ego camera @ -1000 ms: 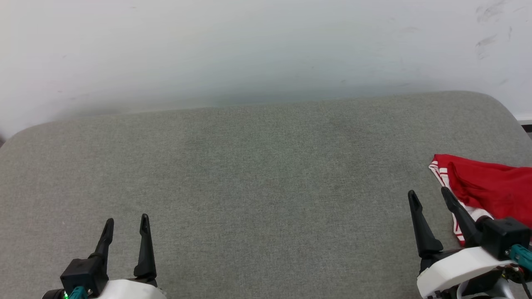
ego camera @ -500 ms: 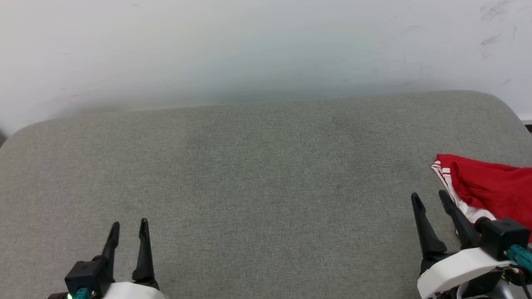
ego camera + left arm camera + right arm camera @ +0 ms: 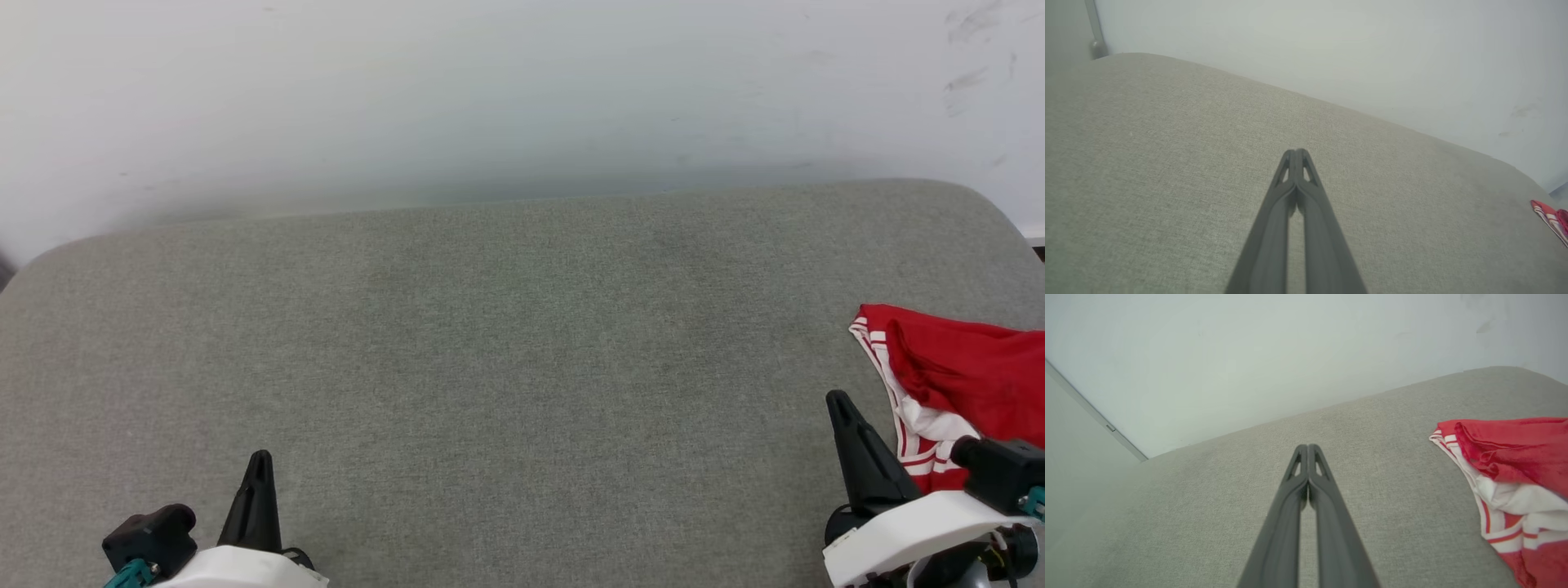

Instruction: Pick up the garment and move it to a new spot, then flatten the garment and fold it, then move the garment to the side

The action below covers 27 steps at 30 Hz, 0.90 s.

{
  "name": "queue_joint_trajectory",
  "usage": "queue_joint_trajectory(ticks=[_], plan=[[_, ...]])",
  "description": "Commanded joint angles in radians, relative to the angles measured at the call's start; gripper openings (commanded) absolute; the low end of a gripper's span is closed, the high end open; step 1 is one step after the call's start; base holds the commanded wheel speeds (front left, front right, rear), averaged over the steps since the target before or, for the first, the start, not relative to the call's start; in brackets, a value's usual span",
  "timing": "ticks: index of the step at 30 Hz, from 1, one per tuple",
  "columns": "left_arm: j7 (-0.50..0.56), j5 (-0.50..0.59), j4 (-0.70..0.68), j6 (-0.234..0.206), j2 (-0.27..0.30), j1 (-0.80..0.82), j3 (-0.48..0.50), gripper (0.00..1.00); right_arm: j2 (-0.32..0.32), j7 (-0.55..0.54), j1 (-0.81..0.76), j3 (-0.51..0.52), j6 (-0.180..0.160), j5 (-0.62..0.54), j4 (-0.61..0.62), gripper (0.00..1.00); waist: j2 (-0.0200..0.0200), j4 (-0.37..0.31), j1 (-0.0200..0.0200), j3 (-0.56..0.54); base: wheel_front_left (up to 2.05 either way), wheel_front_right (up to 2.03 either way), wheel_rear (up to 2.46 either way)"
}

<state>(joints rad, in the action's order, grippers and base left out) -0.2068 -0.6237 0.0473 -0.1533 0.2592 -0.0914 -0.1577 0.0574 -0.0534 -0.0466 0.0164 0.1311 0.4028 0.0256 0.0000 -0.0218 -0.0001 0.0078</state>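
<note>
The garment [image 3: 963,367], red with white parts and red-white striped trim, lies bunched at the right edge of the grey cushioned surface [image 3: 522,343]; part of it runs out of the head view. It also appears in the right wrist view [image 3: 1515,473] and as a small red patch in the left wrist view [image 3: 1551,218]. My right gripper [image 3: 839,402] stands just left of the garment, shut and empty, its fingers pressed together [image 3: 1307,447]. My left gripper [image 3: 260,457] is at the lower left, far from the garment, shut with nothing in it [image 3: 1295,152].
A pale wall [image 3: 522,98] rises right behind the far edge of the cushioned surface. The surface has rounded corners at the far left and far right.
Both grippers have gone from open to shut on nothing. Both have drawn back a little toward the bottom of the head view. The garment lies as before.
</note>
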Motion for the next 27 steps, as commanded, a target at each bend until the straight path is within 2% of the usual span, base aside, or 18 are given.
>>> queue_joint_trajectory(ticks=[1, 27], plan=[[0.006, -0.032, -0.006, 0.01, 0.0, 0.031, 0.012, 0.0, 0.008, 0.003, 0.028, 0.001, 0.0, 0.04, 0.006, 0.0, 0.0, 0.0, 0.0001, 0.0, 0.0, 0.0, 0.0], [0.101, -0.368, 0.067, 0.105, -0.06, 0.094, 0.087, 0.0, 0.018, -0.003, 0.074, 0.015, 0.0, 0.452, -0.086, 0.0, 0.0, 0.005, 0.0001, -0.001, 0.0, 0.0, 0.0]])
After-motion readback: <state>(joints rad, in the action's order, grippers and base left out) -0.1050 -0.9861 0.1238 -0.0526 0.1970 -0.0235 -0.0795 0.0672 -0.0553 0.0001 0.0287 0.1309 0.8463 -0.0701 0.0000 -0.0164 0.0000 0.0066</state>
